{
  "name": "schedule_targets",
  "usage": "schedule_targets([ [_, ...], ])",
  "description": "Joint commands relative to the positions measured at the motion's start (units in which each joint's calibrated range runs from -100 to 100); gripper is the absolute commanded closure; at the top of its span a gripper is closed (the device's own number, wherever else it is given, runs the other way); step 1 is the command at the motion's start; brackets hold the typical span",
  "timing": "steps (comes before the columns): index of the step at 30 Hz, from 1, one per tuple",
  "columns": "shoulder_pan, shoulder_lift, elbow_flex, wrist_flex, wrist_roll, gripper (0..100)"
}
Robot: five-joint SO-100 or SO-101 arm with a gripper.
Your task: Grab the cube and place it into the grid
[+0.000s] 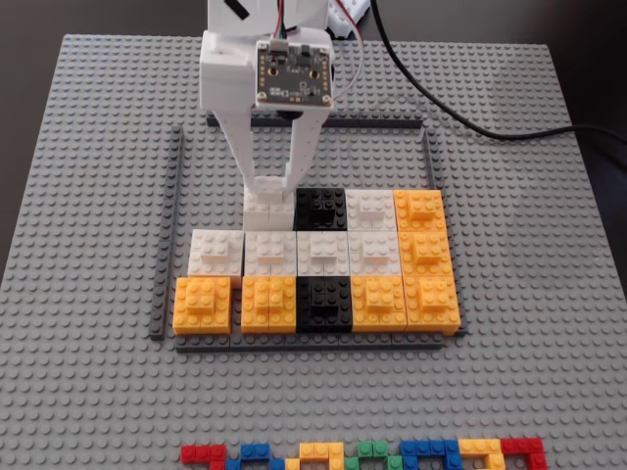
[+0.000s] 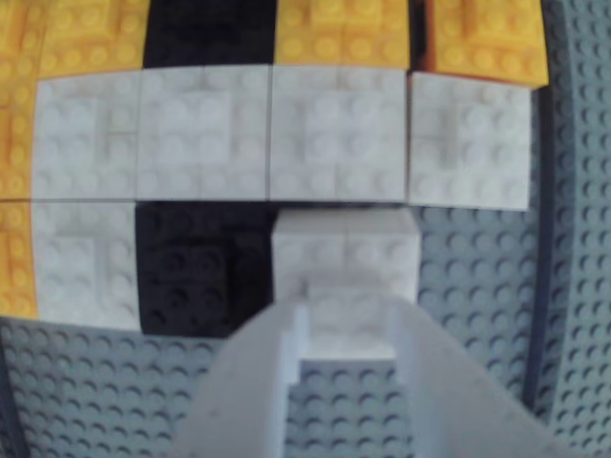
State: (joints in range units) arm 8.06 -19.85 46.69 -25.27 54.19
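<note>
The cube (image 1: 266, 213), a white square block with a small raised plate, sits in the grid's top filled row, just left of a black block (image 1: 320, 207). My gripper (image 1: 267, 184) comes straight down on it, its white fingers closed on the raised plate. In the wrist view the cube (image 2: 346, 250) lies beside the black block (image 2: 200, 272), and my gripper (image 2: 348, 320) clamps the plate from both sides. The grid (image 1: 168, 235) is a frame of dark grey strips holding rows of white, orange and black blocks.
Bare grey baseplate (image 1: 98, 147) shows inside the frame's upper half and left of the cube. A row of small multicoloured bricks (image 1: 362, 455) lies along the front edge. A black cable (image 1: 460, 110) crosses the back right corner.
</note>
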Motion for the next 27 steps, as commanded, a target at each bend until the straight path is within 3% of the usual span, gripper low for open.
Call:
schedule_targets([
  [1,-0.36,0.16,-1.06,-0.91,-0.39,92],
  [20,-0.58,1.19,-1.61,-1.79,-0.68,91],
  [27,-0.43,1.19,-0.97,-2.62,-1.22,86],
])
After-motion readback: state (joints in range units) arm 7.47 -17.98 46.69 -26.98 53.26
